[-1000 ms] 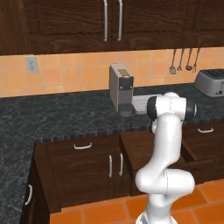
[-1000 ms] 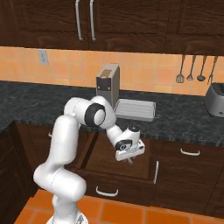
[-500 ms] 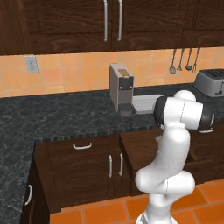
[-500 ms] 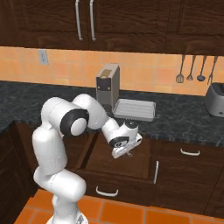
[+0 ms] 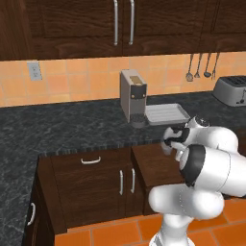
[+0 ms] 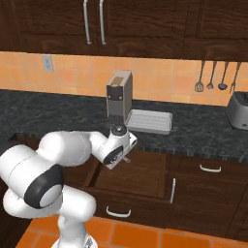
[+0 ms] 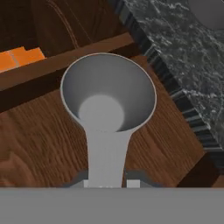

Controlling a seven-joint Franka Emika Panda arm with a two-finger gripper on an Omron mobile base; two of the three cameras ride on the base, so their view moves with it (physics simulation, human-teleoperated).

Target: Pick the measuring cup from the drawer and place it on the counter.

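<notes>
The measuring cup [image 7: 108, 94] is off the drawer floor and in the gripper's hold. In the hand view its open grey bowl sits at the centre of the picture, and its flat handle runs down toward 6 o'clock, where it passes between the two finger tips [image 7: 133, 183], which press against it on either side. So the gripper [image 7: 107, 183] is clamped on the cup's handle.

Behind the cup in that view lies the brown wooden floor of the drawer [image 7: 39, 144]. The speckled black counter [image 7: 183, 52] fills the corner from 12 to 3 o'clock, with its edge running diagonally between the two.

In the right base view the gripper [image 6: 127, 156] hangs above the open drawer [image 6: 140, 172], just below the counter's front edge [image 6: 193, 145]. On the counter behind it, at about 12 o'clock from the hand, stand the coffee machine [image 6: 119, 94] and a grey tray [image 6: 149, 121] just beside it. The left base view shows the hand [image 5: 172, 139] at the counter's lip, with the tray [image 5: 166, 114] beyond.

By my reading, the pick is done and the carry is under way. The next move calls for raising the cup above the counter edge, bringing it over a bare patch of stone away from the tray and the machine, lowering it level, and only then letting go.
</notes>
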